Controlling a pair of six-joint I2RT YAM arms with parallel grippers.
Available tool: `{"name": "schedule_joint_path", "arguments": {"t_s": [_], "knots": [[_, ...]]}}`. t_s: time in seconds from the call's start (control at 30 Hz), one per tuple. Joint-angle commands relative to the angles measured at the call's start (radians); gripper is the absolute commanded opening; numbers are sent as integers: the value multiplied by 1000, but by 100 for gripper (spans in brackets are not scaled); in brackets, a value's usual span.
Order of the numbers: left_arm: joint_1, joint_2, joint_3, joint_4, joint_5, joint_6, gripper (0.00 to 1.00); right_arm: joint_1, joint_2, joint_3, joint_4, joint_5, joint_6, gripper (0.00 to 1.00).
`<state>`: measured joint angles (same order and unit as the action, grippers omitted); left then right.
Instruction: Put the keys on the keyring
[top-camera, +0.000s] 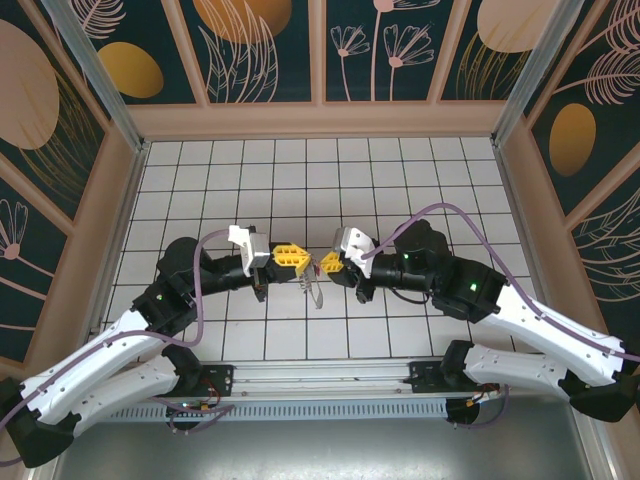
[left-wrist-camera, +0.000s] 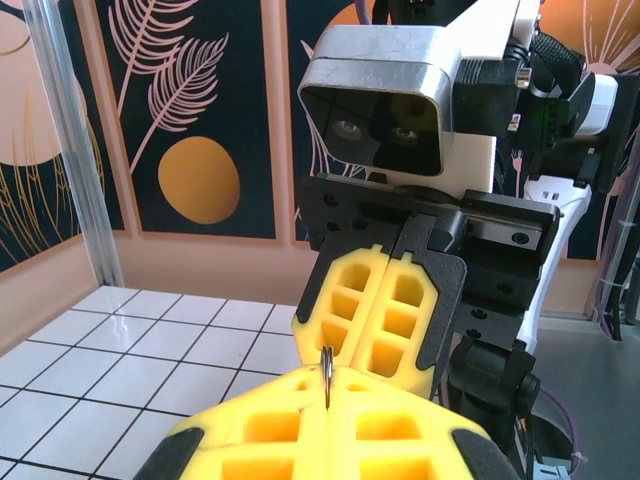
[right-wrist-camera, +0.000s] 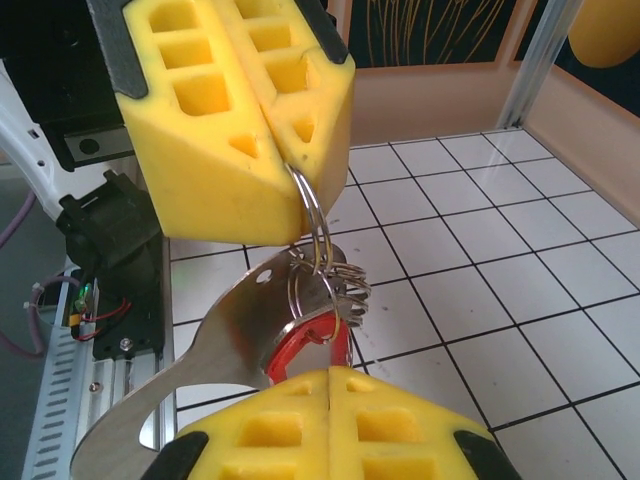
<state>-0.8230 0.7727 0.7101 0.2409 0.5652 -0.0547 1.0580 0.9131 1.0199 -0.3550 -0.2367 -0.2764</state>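
The left claw pinches the keyring, the right claw pinches the red-tagged key, both reaching inward, tip to tip.

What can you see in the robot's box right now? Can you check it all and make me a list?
Surface: white tiled table with dark grid lines.
Job's things: keyring, a thin silvery ring held up above the table; silvery key with a red tag hanging under it, seemingly joined by small rings.
Clutter: nothing seen.
Grippers: left gripper shut on the keyring; right gripper shut, pinching the key by its red tag.
Cables: purple cable looping along each arm, not tangled.
Surroundings: dark wall panels painted with leaves and orange circles.
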Motion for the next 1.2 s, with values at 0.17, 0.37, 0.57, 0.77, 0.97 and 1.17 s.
{"name": "schedule_joint_path", "arguments": {"t_s": [0.17,0.37,0.57,0.77,0.97,1.17], "knots": [[2,-18,-1,69,34,-14,0,4,-68,-21,34,-34,20,22],[3,15,38,26,125,-3,0,0,-174,-75,97,-92,72,29],[3,19,54,7,168,-4,0,-4,-135,-41,106,-163,74,30],[3,10,50,0,173,-8,0,-4,-87,-34,116,-230,72,28],[3,10,53,-14,178,2,0,-13,-70,-31,131,-235,76,20],[2,2,51,-15,179,-1,0,-21,-66,-30,129,-201,86,20]]}}
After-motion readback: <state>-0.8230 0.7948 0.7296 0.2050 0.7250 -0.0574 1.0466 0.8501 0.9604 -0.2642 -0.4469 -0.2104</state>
